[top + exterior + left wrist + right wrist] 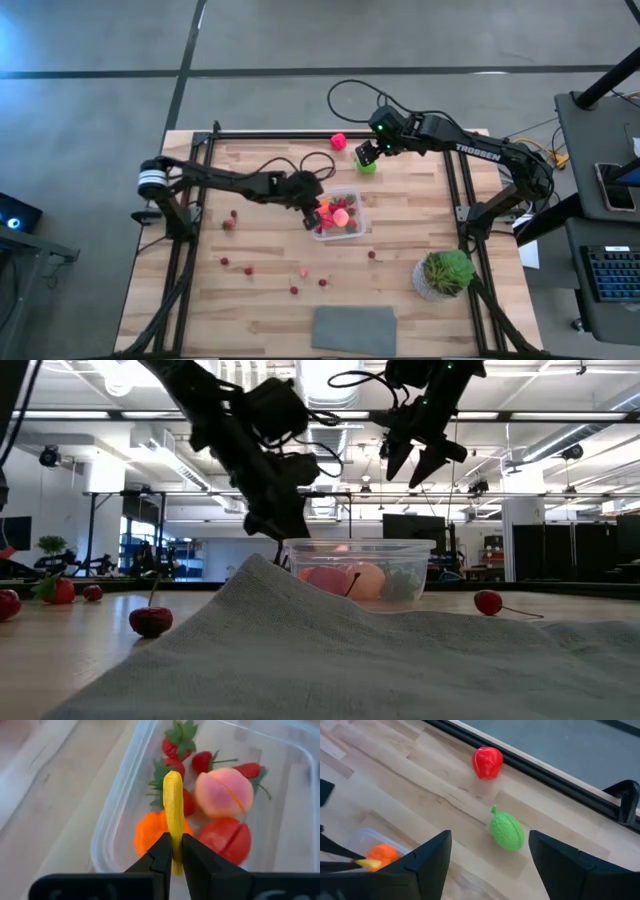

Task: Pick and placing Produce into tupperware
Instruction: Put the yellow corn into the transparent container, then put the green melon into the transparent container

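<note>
My left gripper pinches a yellow banana over the half-filled tupperware, my right gripper gapes above the green fruit, and cherries remain scattered.

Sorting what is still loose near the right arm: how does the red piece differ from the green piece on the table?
The red piece is smooth and glossy, while the green piece has a bumpy skin. The red one is rounded and blocky; the green one is oval with a small stem tip. The red one lies near the table's far frame rail; the green one lies closer to the open right gripper, almost between its fingers. Both rest on bare wood, outside the tupperware.
</note>
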